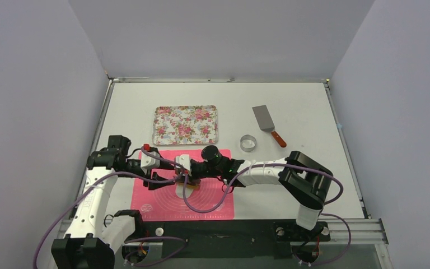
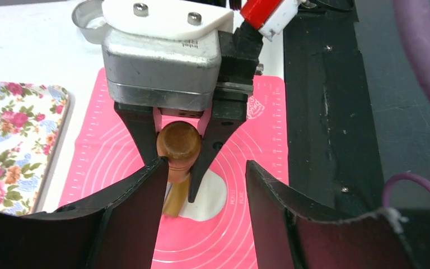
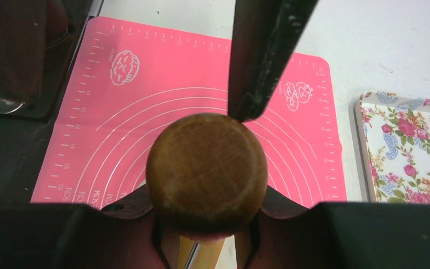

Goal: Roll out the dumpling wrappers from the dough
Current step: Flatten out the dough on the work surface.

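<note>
text log | pink mat point(image 3: 145, 112) | ruler numerals along its left edge, "20" legible | ring labels there end in "CM" | other print unreadable

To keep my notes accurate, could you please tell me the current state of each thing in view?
left pincer: open, gripping nothing
right pincer: shut on the rolling pin's knob
rolling pin: held, lying over the dough
dough: flattened on the mat
silicone mat: spread flat
floral tray: empty
ring cutter: standing on table
spatula: lying flat on table
</note>
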Controlling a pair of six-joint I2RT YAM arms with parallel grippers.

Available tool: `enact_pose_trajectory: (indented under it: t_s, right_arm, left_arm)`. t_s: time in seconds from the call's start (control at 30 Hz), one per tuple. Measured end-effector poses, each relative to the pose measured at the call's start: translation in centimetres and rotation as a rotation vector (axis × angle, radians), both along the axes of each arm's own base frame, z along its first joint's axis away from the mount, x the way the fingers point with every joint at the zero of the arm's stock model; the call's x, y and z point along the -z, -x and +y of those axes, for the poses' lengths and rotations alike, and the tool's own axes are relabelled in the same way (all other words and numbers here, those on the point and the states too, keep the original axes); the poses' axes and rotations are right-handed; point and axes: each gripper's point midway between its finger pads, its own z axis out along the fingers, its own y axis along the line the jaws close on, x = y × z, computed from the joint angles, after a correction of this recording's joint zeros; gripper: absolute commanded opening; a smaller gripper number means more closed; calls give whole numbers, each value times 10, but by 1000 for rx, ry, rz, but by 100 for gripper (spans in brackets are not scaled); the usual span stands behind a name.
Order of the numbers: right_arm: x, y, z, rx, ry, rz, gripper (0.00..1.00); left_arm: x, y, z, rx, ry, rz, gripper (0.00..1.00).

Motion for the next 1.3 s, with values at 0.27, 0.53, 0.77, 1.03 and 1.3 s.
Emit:
enact_pose_trajectory:
  t_s: [0.27, 0.53, 0.77, 1.03, 1.3]
  right_arm:
    - [-1, -3, 0, 23, -9, 23, 0]
    - [0, -4, 3, 35, -15, 41, 0]
    - [-1, -7, 8, 33, -27, 63, 0]
    - [-1, -10, 5, 28, -31, 88, 0]
    - [-1, -15, 2, 53, -34, 131, 0]
  left_arm:
    - [7, -22, 5, -135, -35, 88, 51]
    - [12, -34, -2, -194, -41, 156, 51]
    - [16, -41, -15, -194, -66, 145, 50]
    - [18, -42, -19, -192, -71, 158, 47]
    - [18, -49, -23, -198, -56, 154, 0]
